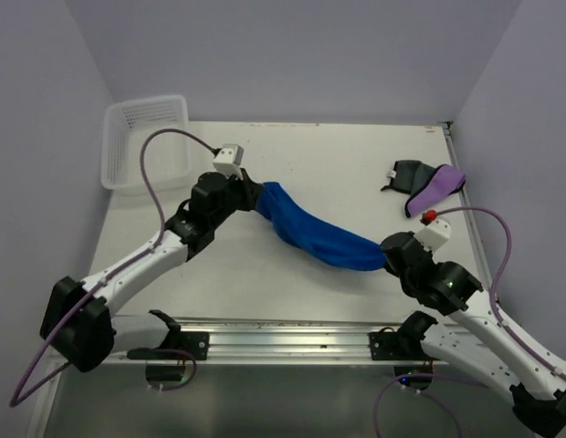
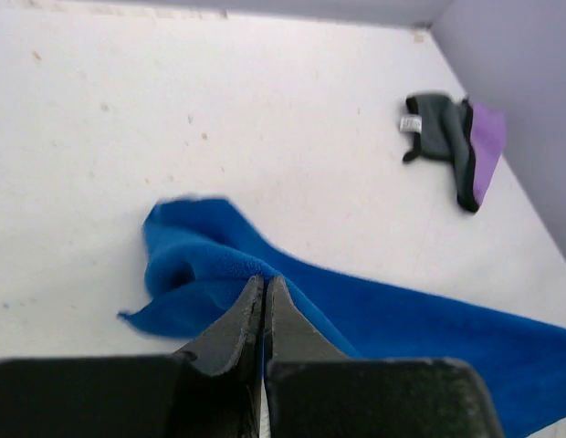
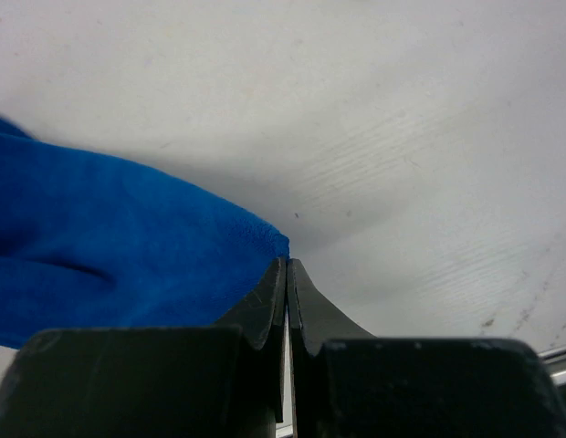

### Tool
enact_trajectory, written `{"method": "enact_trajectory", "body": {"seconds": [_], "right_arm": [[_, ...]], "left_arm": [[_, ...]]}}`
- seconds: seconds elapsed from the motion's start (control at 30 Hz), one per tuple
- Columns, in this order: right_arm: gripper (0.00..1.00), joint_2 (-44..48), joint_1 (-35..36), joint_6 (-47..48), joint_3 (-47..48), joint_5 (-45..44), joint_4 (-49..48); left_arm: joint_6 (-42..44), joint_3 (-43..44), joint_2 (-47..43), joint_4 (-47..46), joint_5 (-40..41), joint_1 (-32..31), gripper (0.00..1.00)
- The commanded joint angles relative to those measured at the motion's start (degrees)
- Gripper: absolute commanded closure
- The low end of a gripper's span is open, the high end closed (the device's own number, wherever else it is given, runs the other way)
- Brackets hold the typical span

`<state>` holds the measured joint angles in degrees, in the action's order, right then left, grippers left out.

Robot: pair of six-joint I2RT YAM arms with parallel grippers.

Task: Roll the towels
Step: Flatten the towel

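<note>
Blue towel (image 1: 315,235) mid-table, stretched between 2 grippers. Left gripper (image 2: 265,285) pinched tight on its left end; right gripper (image 3: 286,266) clamped on its right corner. Looks soft, light, limp; judged best held by corners. Grey towel (image 1: 406,173) and purple towel (image 1: 440,187) heaped far right.

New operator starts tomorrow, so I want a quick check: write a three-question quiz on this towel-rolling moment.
1. True or false: the blue towel is pinched at both ends, by the left tool and the right tool.
2. Fill in: the white basket stands at the table's far ____ corner.
3. Where do the grey towel and purple towel lie? A in the basket; B together near the table's far right edge; C under the blue towel.
Key: 1 true; 2 left; 3 B.
</note>
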<state>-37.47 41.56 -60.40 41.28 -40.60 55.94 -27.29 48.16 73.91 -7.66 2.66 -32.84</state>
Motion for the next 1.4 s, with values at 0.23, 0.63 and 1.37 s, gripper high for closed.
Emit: {"method": "enact_trajectory", "body": {"seconds": [0.23, 0.63, 1.37], "right_arm": [[1.0, -11.65, -4.98, 11.53, 17.78, 2.08, -9.79], [1.0, -18.42, -23.7, 14.25, 4.34, 19.68, -21.31], [1.0, -29.24, -35.41, 21.73, 3.28, 28.12, -30.89]], "left_arm": [[4.97, 4.06, -14.93, 24.0, 20.28, -0.12, 1.0], [-0.22, -9.31, -9.85, 12.6, 6.32, -0.21, 0.94], [-6.28, -14.67, -9.56, 15.4, 15.27, -2.49, 0.33]]}}
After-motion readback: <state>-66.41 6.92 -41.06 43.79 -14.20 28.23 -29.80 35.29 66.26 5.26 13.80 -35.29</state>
